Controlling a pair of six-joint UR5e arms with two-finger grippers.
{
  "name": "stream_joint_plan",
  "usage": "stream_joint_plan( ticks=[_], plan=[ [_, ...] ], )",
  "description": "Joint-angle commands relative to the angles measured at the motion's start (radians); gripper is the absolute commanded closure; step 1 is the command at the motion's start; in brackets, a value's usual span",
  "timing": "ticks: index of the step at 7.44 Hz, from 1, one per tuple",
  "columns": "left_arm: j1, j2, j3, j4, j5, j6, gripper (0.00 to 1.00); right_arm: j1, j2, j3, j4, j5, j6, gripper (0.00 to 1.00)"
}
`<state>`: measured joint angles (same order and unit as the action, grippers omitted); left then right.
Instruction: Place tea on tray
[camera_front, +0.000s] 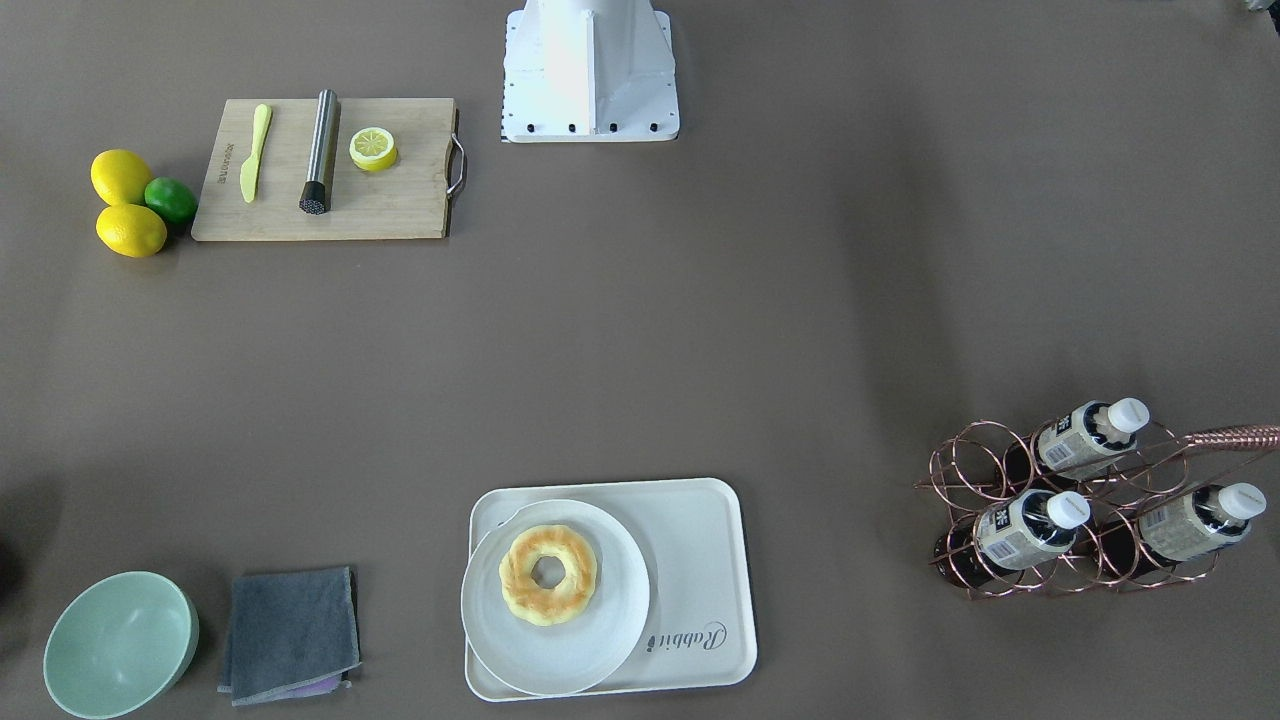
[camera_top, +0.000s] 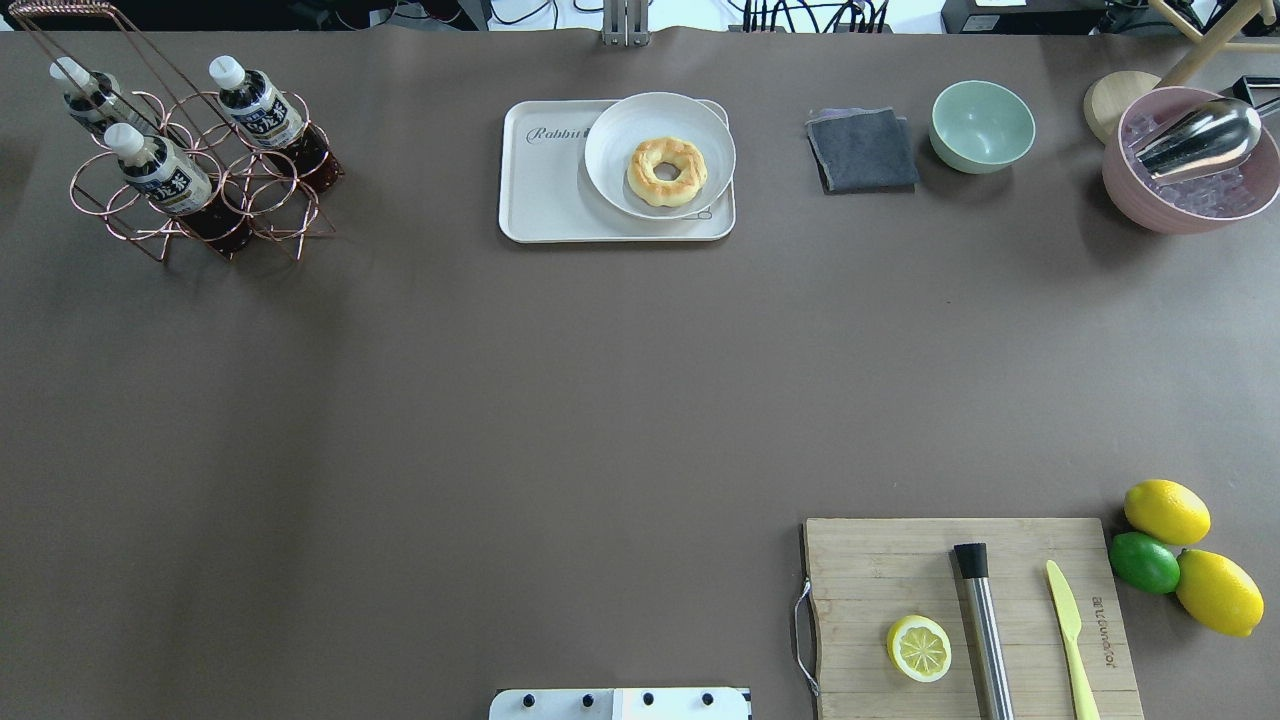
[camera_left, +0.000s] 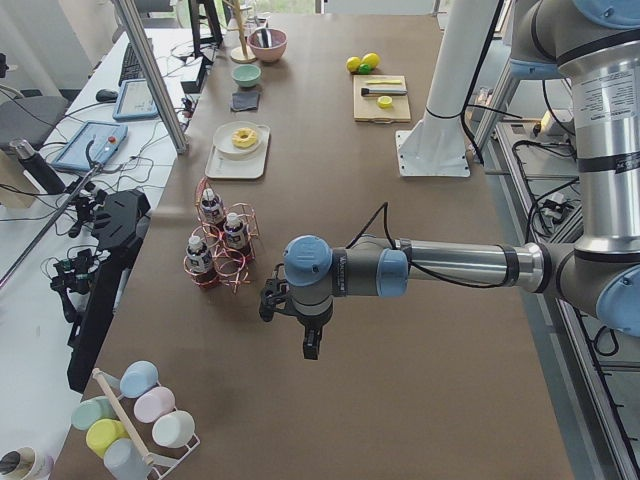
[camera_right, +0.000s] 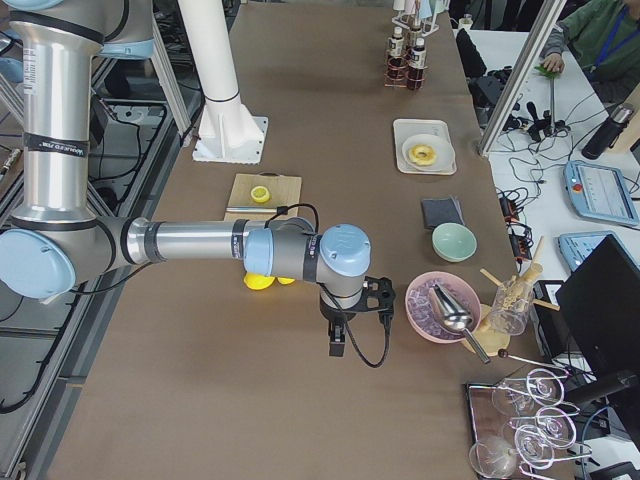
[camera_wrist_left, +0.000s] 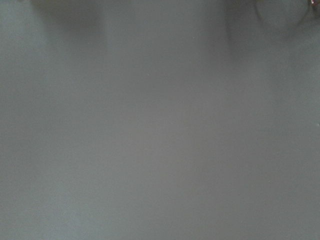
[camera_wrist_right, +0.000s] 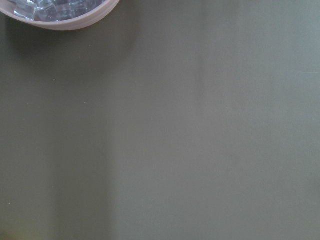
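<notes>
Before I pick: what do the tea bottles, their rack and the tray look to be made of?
Tea bottles: probably clear glossy plastic; the dark liquid shows through, and the screw caps are white.
Rack: thin metal wire with a shiny copper-coloured finish, bent into open rings.
Tray: matte cream, likely plastic or melamine, judging by the smooth moulded rim and rounded corners.

Three tea bottles (camera_top: 160, 172) of the same kind stand cap-up in the rings of a copper wire rack (camera_top: 250, 215) at the far left of the bench (camera_top: 600, 400). Each is small, with dark brown liquid, a white cap and a pale label. The cream-white tray (camera_top: 545, 190), rectangular with a raised rim, lies flat well apart from them. A round plate (camera_top: 615, 150) covers its right part, and the part with the "Rabbit" script is bare.
</notes>
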<state>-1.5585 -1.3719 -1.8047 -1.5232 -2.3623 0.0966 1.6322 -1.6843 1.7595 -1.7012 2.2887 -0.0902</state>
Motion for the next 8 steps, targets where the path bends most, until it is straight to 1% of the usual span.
stream_joint_plan(
  ticks=[1,5,8],
  plan=[
    [0.000,-0.007,-0.001,0.003,0.000,-0.009,0.00,0.000,0.000,0.000,0.000,0.000,0.000,0.00],
    [0.000,-0.007,-0.008,0.000,0.002,-0.002,0.00,0.000,-0.003,-0.002,0.000,-0.001,0.000,0.00],
    [0.000,-0.024,-0.013,-0.035,0.000,-0.005,0.00,0.000,-0.002,-0.002,0.000,-0.002,0.000,0.00]
  ],
)
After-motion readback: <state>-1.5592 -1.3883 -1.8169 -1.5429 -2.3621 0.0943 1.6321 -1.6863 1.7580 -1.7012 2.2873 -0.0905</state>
